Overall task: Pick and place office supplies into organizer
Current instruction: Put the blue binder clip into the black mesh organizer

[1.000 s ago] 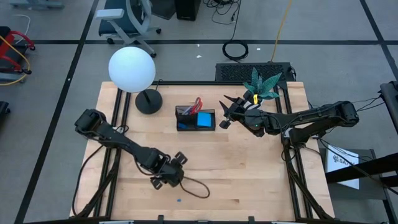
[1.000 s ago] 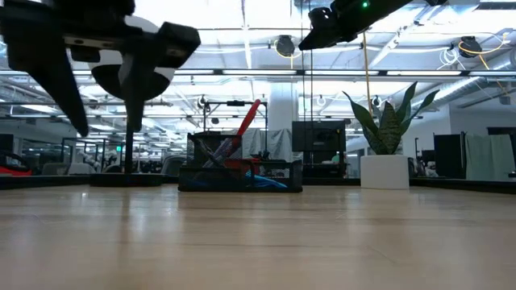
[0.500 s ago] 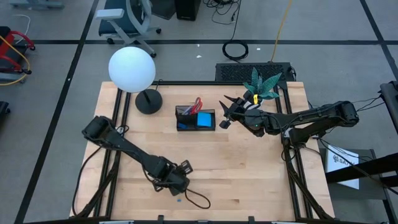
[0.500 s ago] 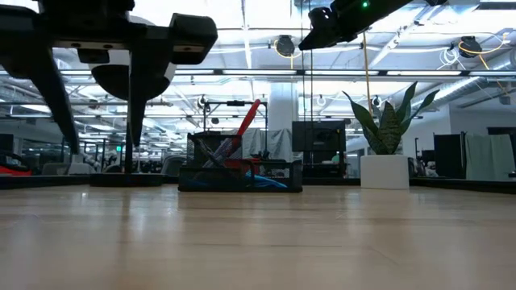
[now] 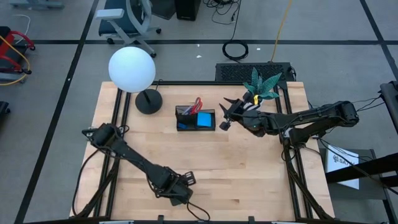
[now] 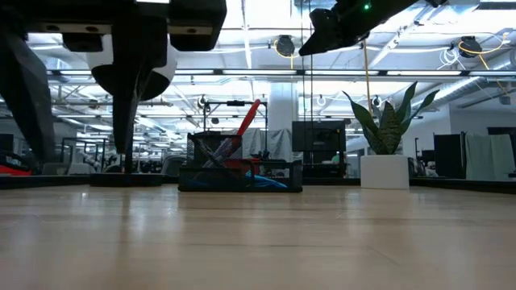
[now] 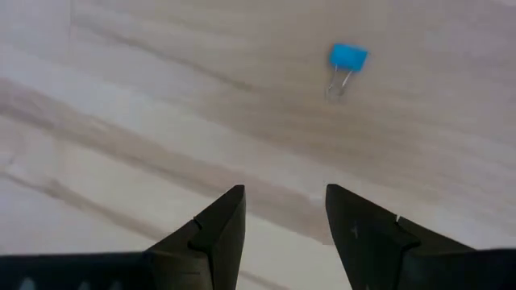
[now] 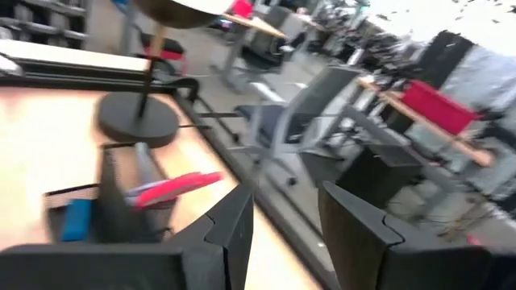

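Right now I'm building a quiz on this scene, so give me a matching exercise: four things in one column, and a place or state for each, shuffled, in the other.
Things:
1. left gripper
2. right gripper
3. red-handled scissors
4. blue binder clip

Places or states:
A. standing in the organizer
B. lying alone on the bare wood of the table
C. open, low over the near edge of the table
D. open, raised just right of the organizer

Pairs: 1-C, 2-D, 3-A, 4-B
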Robot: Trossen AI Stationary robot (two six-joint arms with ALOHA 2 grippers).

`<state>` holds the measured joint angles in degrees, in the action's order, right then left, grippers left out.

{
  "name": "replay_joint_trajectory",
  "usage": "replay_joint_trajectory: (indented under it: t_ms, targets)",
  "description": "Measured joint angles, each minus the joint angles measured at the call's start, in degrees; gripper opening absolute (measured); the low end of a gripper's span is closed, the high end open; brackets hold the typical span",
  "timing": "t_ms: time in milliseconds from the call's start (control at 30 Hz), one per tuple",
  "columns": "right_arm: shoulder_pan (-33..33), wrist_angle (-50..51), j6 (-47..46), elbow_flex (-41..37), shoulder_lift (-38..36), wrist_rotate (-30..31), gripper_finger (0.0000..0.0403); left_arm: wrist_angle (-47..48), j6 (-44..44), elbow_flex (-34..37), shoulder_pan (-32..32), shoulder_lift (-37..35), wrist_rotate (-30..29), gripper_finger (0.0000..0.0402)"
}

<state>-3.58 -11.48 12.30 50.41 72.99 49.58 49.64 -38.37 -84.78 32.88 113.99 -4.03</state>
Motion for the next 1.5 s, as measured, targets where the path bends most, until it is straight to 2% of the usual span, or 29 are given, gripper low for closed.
replay_joint_trajectory:
  t_ms: [233, 367, 867, 1200, 1500]
  targets:
    - [-0.3, 1.7, -6.2, 0.0, 0.0, -9.3, 0.0132, -2.5, 0.6, -0.4, 2.0, 0.0, 2.7, 0.0182]
    - [-1.2, 1.7, -8.7, 0.0, 0.0, -10.8, 0.0132, -3.5, 1.0, -0.4, 3.8, 0.0, 3.0, 0.0181]
    - [-4.9, 1.7, -11.7, 0.0, 0.0, -10.8, 0.0132, -6.8, -1.2, -0.4, 3.4, 0.1, 10.1, 0.0181]
    - [-5.1, 1.9, -11.7, -0.1, 0.0, -10.7, 0.0132, -6.4, -3.9, -0.7, 2.1, 4.4, 11.1, 0.0181]
    - [-5.1, 2.4, -11.7, -0.1, 0.0, -10.7, 0.0132, -6.9, -4.0, -0.8, 2.5, 4.9, 11.5, 0.0181]
